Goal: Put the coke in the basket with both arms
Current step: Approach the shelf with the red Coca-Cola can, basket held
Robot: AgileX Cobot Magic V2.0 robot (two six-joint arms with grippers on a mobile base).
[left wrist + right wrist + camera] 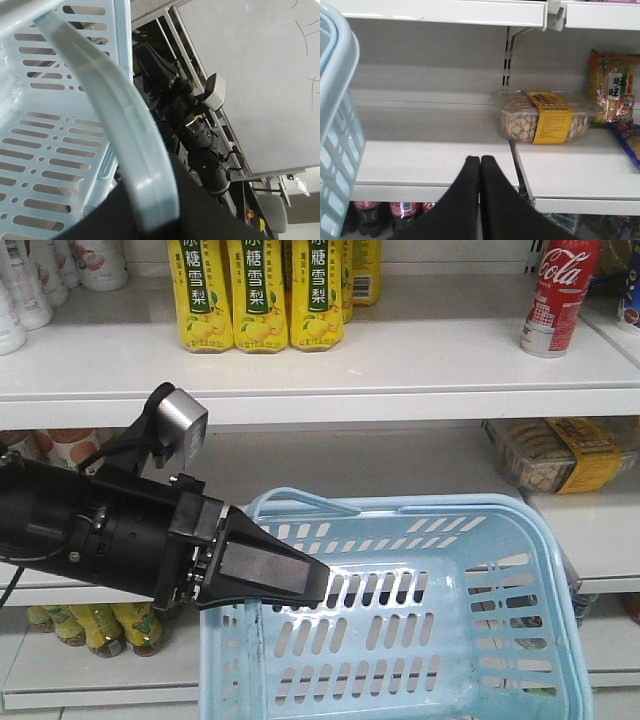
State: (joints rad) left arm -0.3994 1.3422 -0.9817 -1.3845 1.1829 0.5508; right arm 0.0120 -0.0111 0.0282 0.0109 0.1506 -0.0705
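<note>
The job has hardly begun. The coke can (556, 292) is not in the basket (430, 503) yet. It stands on the top shelf (400, 360), far up at 1 o'clock from the basket and well apart from both arms.

The can stands up. Its long side runs from 6 o'clock to 12 o'clock and leans a little toward 1 o'clock. Its silver rim is down on the shelf, and its top is cut off by the edge of the picture.

The basket hangs in front of the shelves, open side up, with nothing to see inside. The left gripper (315, 585) sits at its 9 o'clock rim, by the handle (125, 125). I think it carries the basket, but I cannot tell how its jaws stand.

The right gripper (480, 159) has its two fingers pressed together and holds nothing.

What is left: the right gripper must open, grab the can and put it in the basket.
</note>
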